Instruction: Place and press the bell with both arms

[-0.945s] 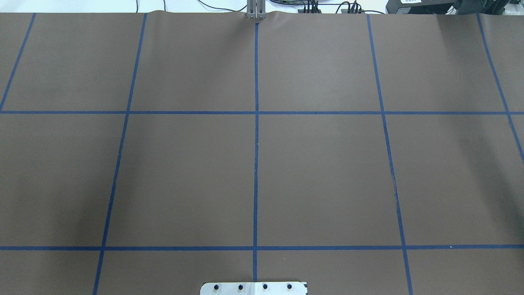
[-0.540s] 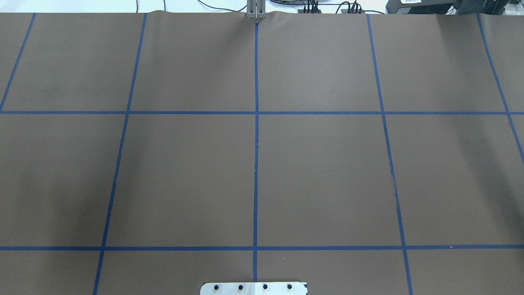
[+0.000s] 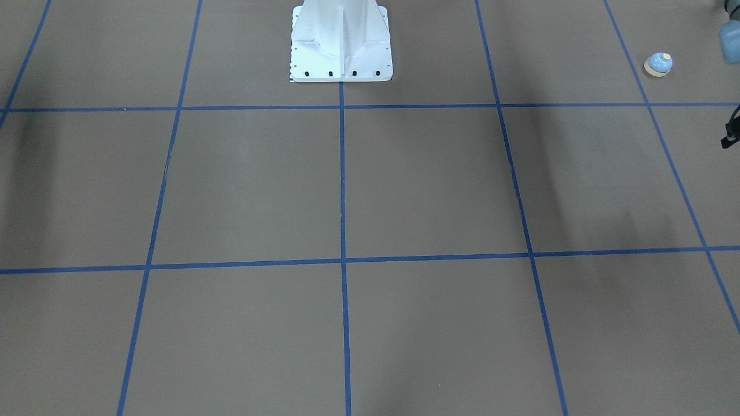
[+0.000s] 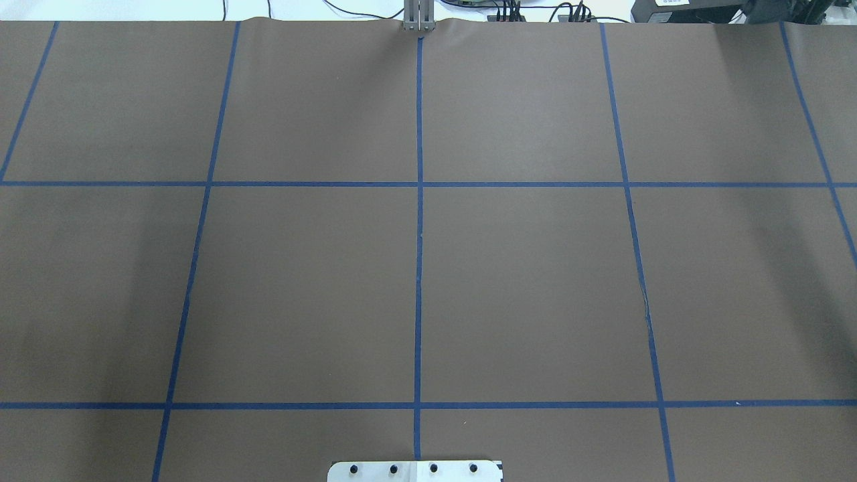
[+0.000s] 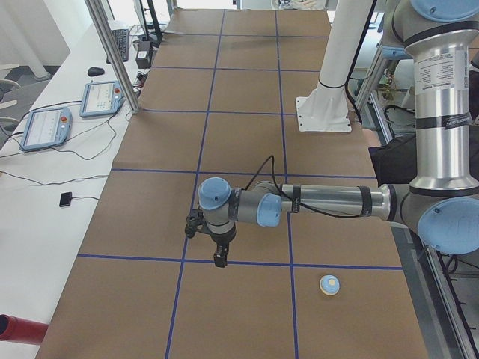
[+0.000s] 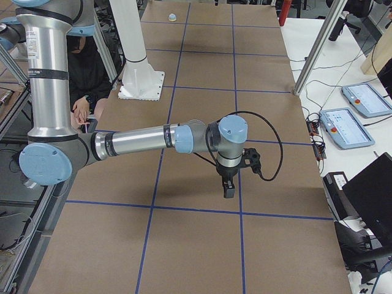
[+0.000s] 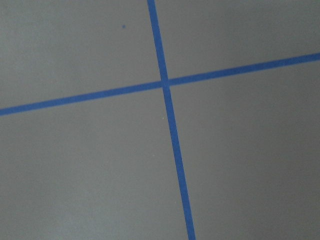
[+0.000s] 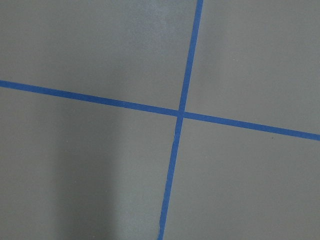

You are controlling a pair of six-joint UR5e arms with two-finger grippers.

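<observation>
The bell [image 3: 658, 63], a small light-blue dome on a cream base, stands on the brown table near its end on the robot's left; it also shows in the exterior left view [image 5: 329, 284] and far off in the exterior right view [image 6: 172, 17]. My left gripper [image 5: 219, 258] points down above a blue tape line, about one grid square from the bell and apart from it. My right gripper [image 6: 228, 190] points down over the table's other end. Both are open. Both wrist views show only tape crossings.
The white pedestal [image 3: 341, 40] is bolted at the robot's side of the table [image 4: 535, 268]. A person [image 6: 86, 79] sits behind the robot. Teach pendants [image 5: 45, 127] lie beside the table, a metal post [image 5: 112, 52] stands at its edge, and a red cylinder [image 5: 19, 329] lies at the near left corner.
</observation>
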